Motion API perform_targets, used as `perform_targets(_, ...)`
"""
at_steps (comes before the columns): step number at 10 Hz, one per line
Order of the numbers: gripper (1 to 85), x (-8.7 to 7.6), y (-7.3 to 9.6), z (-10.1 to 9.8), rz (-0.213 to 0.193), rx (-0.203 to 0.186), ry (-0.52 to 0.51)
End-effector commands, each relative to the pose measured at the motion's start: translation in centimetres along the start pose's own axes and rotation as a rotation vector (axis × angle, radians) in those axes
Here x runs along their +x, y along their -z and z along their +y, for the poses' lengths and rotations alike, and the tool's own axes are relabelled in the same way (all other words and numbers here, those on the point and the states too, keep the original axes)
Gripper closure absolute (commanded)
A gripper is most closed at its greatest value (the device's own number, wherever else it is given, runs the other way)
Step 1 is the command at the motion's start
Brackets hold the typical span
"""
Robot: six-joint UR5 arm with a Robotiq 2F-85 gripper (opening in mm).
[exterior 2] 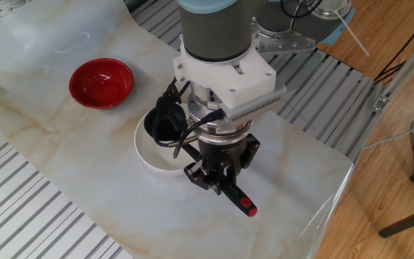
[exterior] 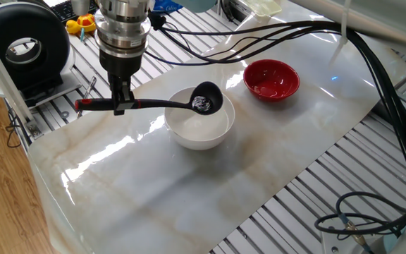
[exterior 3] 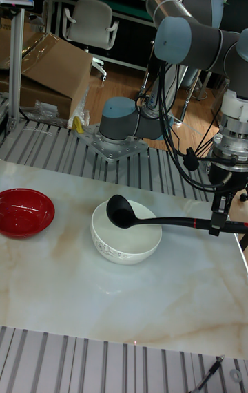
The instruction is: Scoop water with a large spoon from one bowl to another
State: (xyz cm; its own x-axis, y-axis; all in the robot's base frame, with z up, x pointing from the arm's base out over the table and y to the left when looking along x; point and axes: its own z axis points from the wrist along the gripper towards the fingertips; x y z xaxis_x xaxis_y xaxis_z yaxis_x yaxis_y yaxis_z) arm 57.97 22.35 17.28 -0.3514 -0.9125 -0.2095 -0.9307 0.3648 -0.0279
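My gripper [exterior: 120, 106] is shut on the handle of the large spoon [exterior: 161, 104], near its red tip [exterior 2: 246, 207]. The ladle lies level, its black scoop [exterior: 206, 99] hovering over the far rim of the white bowl [exterior: 192, 137]. Water glints [exterior: 201, 104] inside the scoop. The red bowl [exterior: 271, 79] stands apart to the right, beyond the white one. In the tall fixed view the scoop [exterior 3: 118, 210] hangs just above the white bowl [exterior 3: 127, 245], with the red bowl [exterior 3: 24, 212] at far left and the gripper [exterior 3: 219, 224] at right. Water in the white bowl is too faint to see.
Both bowls rest on a marble board [exterior: 154, 190] over a slatted metal table [exterior: 309, 190]. A black round device [exterior: 23, 49] and a yellow object [exterior: 83, 25] sit at the back left. Thick cables [exterior: 259, 35] run overhead toward the right.
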Motion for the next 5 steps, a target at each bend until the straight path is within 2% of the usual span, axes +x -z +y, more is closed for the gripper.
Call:
perform_targets(1,84.3,1.14,0.37,-0.19,0.003,0.001,0.007)
perform_targets(3,84.3,1.61,0.63,-0.05,-0.003,-0.004,0.006)
perform_targets(5,84.3,1.34,0.63,-0.11,-0.014,-0.002,-0.004)
